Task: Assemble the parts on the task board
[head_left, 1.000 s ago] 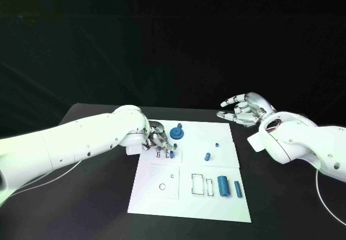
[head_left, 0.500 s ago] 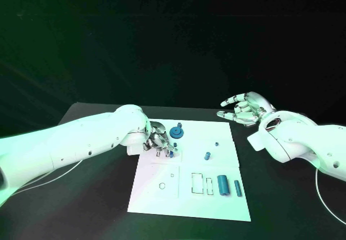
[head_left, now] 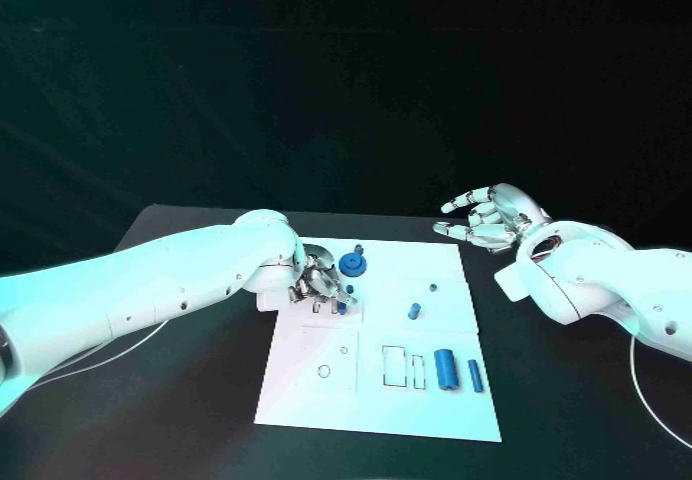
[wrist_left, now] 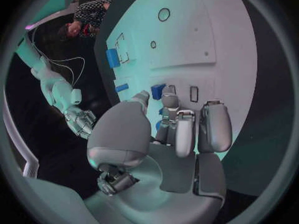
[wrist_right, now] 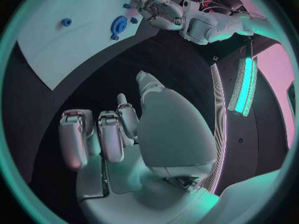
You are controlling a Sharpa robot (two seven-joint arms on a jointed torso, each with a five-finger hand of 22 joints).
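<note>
Hiding a part's base, left hand (head_left: 316,283) fingers

Your left hand (head_left: 315,281) crowds the board's (head_left: 433,415) far left corner, its fingers down among the small parts (head_left: 340,308) with the gear (head_left: 353,265) just beside them. Two cylinders (head_left: 447,370) block the near right edge. Between them the board's middle holds two small blue parts. Your right hand (head_left: 488,222) hangs over table (head_left: 188,400) beyond the far right corner, well apart.
</note>
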